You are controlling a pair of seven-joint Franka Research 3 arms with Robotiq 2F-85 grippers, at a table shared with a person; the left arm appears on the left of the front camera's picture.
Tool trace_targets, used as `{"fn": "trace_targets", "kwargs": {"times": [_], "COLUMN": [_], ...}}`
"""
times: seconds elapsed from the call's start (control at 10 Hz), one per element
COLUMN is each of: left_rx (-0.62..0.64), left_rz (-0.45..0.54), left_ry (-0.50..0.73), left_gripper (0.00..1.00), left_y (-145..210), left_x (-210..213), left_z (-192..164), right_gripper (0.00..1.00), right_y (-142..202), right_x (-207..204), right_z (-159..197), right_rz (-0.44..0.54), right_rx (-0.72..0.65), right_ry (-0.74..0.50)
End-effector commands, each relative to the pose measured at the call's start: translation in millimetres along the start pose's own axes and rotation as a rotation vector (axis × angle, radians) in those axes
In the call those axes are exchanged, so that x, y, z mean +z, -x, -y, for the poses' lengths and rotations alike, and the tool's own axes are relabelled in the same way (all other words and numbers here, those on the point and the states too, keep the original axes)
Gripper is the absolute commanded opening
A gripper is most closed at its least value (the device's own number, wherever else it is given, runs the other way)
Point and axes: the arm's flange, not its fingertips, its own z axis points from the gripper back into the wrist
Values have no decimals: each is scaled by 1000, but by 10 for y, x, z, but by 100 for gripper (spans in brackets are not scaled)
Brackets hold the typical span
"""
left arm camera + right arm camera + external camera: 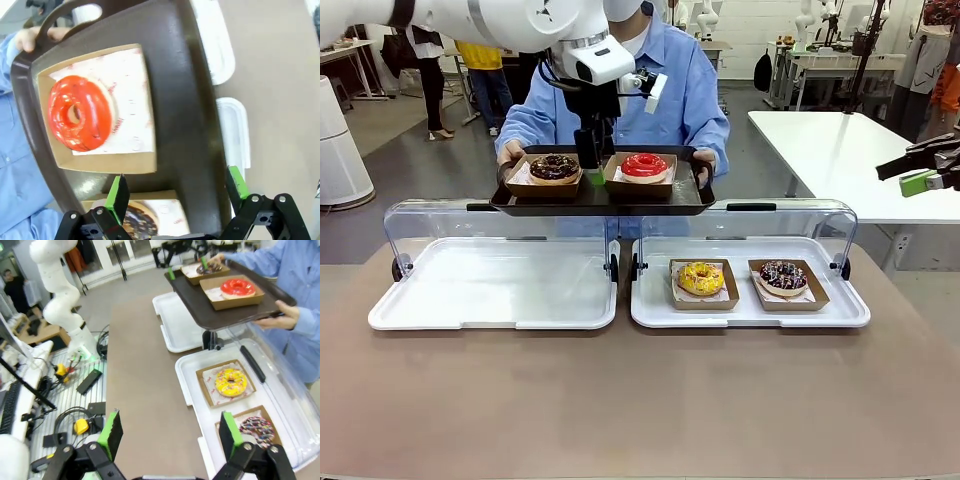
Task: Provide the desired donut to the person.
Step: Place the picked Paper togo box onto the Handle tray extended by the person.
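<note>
The person (670,90) in a light blue shirt holds a dark tray (600,203) at the table's far side. On it sit a chocolate donut (555,167) and a red-glazed donut (644,165), each in a cardboard box. My left gripper (592,172) hangs open over the tray between the two boxes, holding nothing. In the left wrist view the left gripper (177,192) is spread over the tray (192,100), with the red donut (80,112) ahead and the chocolate donut (142,220) by one finger. My right gripper (908,172) hovers open at the far right.
Two white trays with raised clear lids stand on the brown table. The left tray (495,300) is bare. The right tray (750,312) holds a yellow donut (701,278) and a sprinkled chocolate donut (783,275), also seen below the right gripper (170,435).
</note>
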Motion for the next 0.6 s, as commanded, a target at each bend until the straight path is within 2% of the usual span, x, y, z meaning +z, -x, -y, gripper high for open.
{"fn": "trace_targets", "kwargs": {"times": [0.0,0.2,0.5], "left_rx": [-73,-107,-64], "left_rz": [23,32,84], "left_ry": [74,90,41], "left_gripper": [100,100,100], "left_y": [483,1224,2171], "left_x": [244,374,600], "left_z": [622,1100,1594], "right_gripper": [100,100,100], "right_y": [-3,-3,-3], "right_x": [3,3,3], "right_z": [0,0,0], "right_rz": [14,14,14], "right_rx": [7,7,7], "right_ry": [-4,-4,-4]}}
